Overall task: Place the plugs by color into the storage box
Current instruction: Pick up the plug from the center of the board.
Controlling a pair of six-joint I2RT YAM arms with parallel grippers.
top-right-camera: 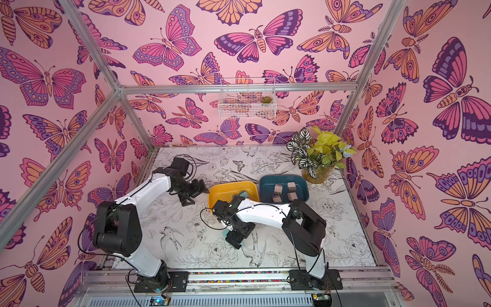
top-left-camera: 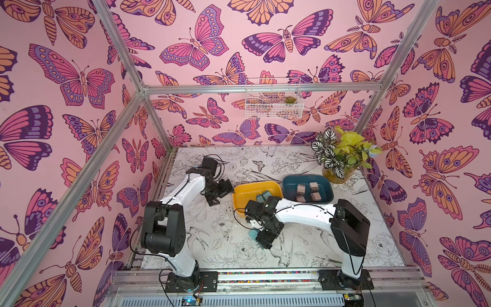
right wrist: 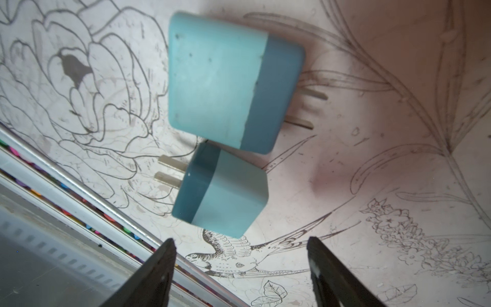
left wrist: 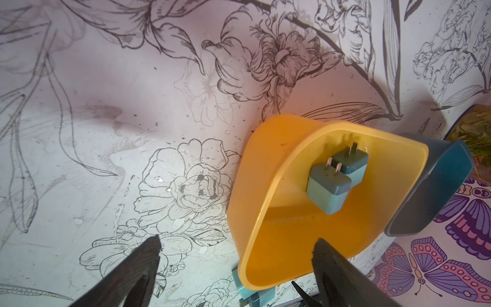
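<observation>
The storage box is two trays standing side by side. The yellow tray holds two teal plugs. The dark teal tray holds several pink plugs. Two more teal plugs lie on their sides on the table, touching, prongs pointing opposite ways. My right gripper hangs open just above and short of them, with nothing between its fingers. My left gripper is open and empty by the yellow tray's left end.
A potted plant stands at the back right, just behind the dark teal tray. A white wire basket hangs on the back wall. The table's front rail runs close to the loose plugs.
</observation>
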